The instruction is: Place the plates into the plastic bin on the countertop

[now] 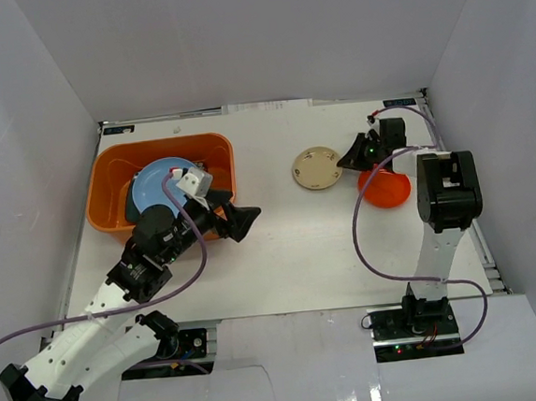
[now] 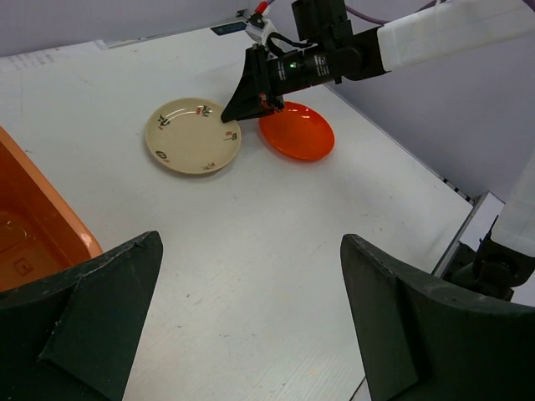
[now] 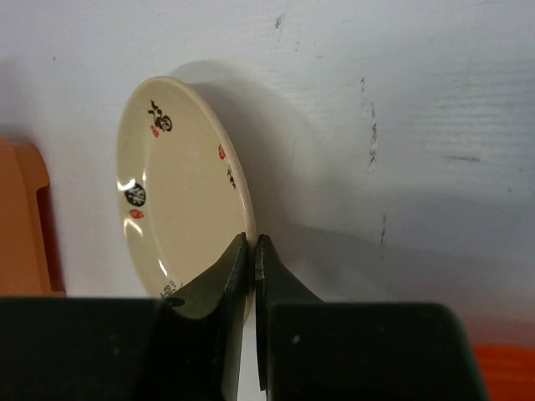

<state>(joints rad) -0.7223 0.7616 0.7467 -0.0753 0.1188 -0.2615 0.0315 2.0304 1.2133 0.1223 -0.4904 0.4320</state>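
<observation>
The orange plastic bin (image 1: 110,197) stands at the back left of the white countertop (image 1: 292,255) and holds a blue plate (image 1: 158,179). A cream plate (image 1: 316,168) with small painted marks lies mid-table, and an orange plate (image 1: 386,190) lies just right of it. My right gripper (image 1: 344,161) is shut on the cream plate's right rim (image 3: 175,184), with the fingertips (image 3: 242,251) pinching the edge. My left gripper (image 2: 251,276) is open and empty, high over bare countertop just right of the bin's near corner (image 2: 33,225).
White walls enclose the countertop on three sides. The right arm's upright link (image 1: 446,194) and purple cable (image 1: 359,221) stand beside the orange plate (image 2: 299,134). The table's right edge (image 2: 451,188) drops off near the right arm's base.
</observation>
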